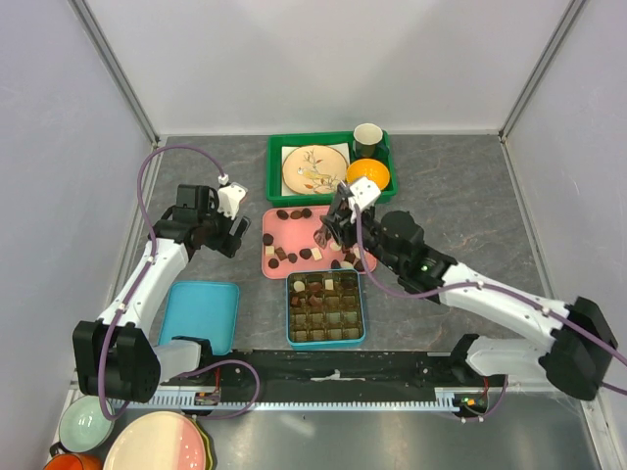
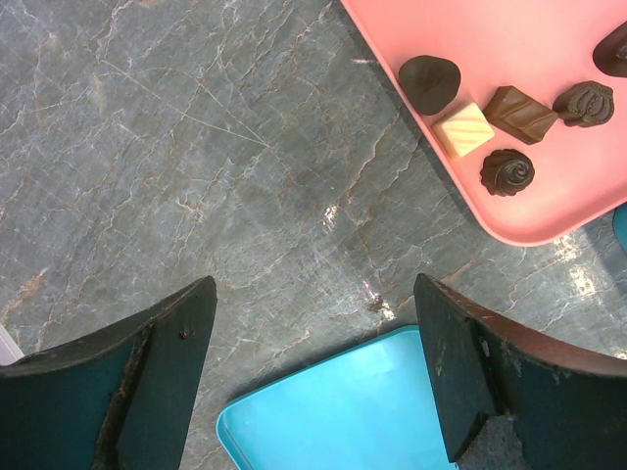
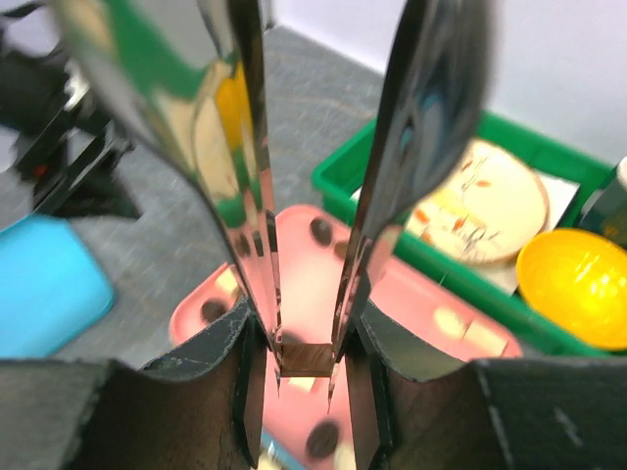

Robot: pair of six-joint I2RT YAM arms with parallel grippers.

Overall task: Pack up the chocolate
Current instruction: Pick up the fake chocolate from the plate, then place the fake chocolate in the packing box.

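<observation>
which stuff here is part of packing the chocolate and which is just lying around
In the job: chocolates, pink tray, divided box, right gripper holding metal tongs.
Lying about: green bin, plate, cup, blue tray, dishes by the left base.

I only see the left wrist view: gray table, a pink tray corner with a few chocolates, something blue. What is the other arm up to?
Observer: The right gripper is shut on a pair of metal tongs, held above the pink tray.
Operator: Where do the sweets go?
Observer: A teal compartment box sits on the near side of that tray; some chocolate pieces lie in its far rows.
Operator: And the blue thing?
Observer: A flat blue tray, or perhaps a lid, lying left of the box.
</observation>
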